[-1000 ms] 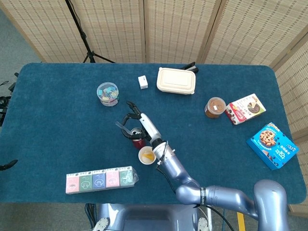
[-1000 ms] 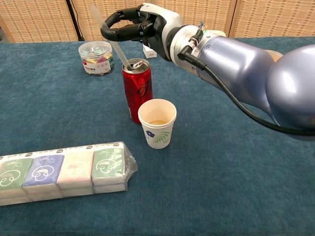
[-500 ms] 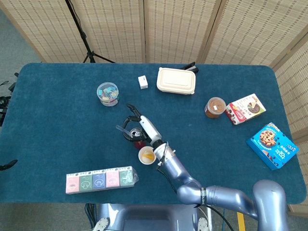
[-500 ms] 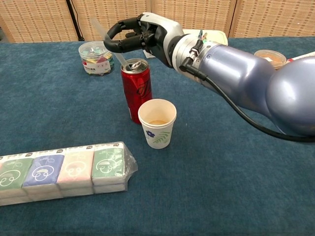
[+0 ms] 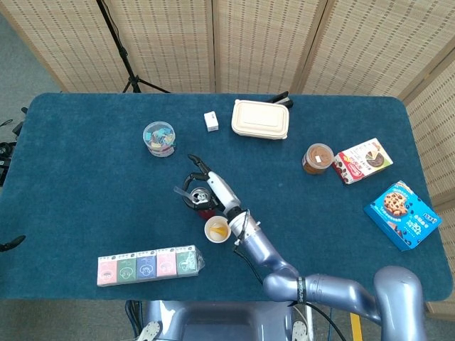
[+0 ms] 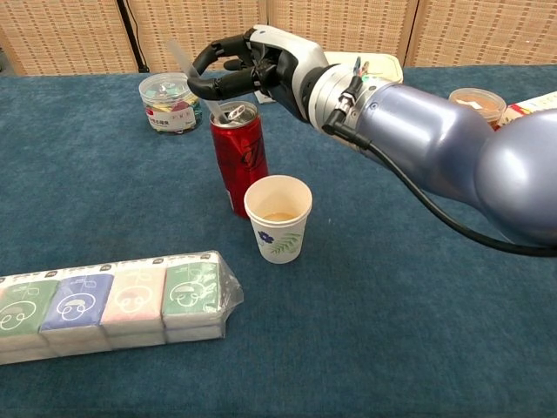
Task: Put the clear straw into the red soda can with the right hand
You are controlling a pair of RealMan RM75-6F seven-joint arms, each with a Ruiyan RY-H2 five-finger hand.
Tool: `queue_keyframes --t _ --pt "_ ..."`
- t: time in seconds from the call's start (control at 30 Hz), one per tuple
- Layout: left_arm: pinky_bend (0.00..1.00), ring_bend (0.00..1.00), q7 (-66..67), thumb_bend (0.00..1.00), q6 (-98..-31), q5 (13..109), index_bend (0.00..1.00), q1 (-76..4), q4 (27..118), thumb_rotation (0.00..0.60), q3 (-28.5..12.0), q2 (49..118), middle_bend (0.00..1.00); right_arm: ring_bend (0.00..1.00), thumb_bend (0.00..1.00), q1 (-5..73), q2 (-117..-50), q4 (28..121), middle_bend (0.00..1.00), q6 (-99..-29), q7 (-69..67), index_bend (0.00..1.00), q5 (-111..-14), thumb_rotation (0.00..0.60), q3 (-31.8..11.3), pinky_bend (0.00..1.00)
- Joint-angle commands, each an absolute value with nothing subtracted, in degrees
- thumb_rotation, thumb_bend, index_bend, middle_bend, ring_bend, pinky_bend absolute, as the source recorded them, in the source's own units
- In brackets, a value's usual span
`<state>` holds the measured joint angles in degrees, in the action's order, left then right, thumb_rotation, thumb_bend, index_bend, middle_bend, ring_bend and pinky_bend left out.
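The red soda can stands upright left of centre; in the head view the red soda can's top shows between my right hand's fingers. My right hand hovers just above the can's top, fingers curled round the clear straw. The straw slants up to the left, and its lower end sits in the can's opening. From the head camera my right hand's fingers curl round the can top, with the straw faint beside it. My left hand's fingertips show at the left edge of the head view.
A paper cup with liquid stands right beside the can, toward me. A row of tissue packs lies front left. A jar of clips sits behind the can. A lunch box, snack boxes and a brown tub lie farther off.
My right hand has come down toward the can top, and the straw has slid deeper into the opening. Less of it sticks out above the fingers.
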<state>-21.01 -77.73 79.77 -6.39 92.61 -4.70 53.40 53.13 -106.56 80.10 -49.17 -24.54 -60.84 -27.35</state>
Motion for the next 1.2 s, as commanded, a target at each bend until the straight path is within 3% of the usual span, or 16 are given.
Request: queue_keyframes --t 0.03,0.63,0.83,0.93,1.1,1.2 --pt "0.00 0.00 -21.0 0.00 -77.8 79.8 0.00 -6.4 92.6 0.600 -4.7 53.4 0.00 0.00 0.45 52.9 -106.3 80.2 0.00 -49.2 -25.3 0.49 -61.9 0.600 -27.0 0.00" --pt "0.00 0.00 -21.5 0.00 -77.7 80.1 0.00 -6.4 92.5 0.600 -4.6 53.3 0.00 0.00 0.45 52.0 -104.4 82.2 0.00 -50.7 -25.3 0.42 -64.7 0.600 -26.9 0.00" --pt "0.00 0.00 -22.4 0.00 -77.8 80.2 0.00 -6.3 92.0 0.600 -4.6 53.1 0.00 0.00 0.44 49.8 -97.2 89.7 0.00 -53.2 -16.9 0.23 -66.3 0.600 -25.2 0.00" --pt "0.00 0.00 -22.6 0.00 -78.3 80.6 0.00 -6.1 91.9 0.600 -4.4 53.1 0.00 0.00 0.37 48.0 -92.4 93.5 0.00 -55.6 -9.7 0.16 -68.0 0.600 -23.2 0.00" --pt "0.00 0.00 -22.0 0.00 -79.4 81.5 0.00 -5.5 91.8 0.600 -3.9 53.3 0.00 0.00 0.24 41.9 -81.1 101.6 0.00 -63.1 10.8 0.09 -70.6 0.600 -16.3 0.00" --pt "0.00 0.00 -21.7 0.00 -80.2 82.2 0.00 -5.0 91.9 0.600 -3.6 53.3 0.00 0.00 0.12 38.0 -75.8 104.2 0.00 -66.4 15.9 0.05 -71.1 0.600 -13.1 0.00"
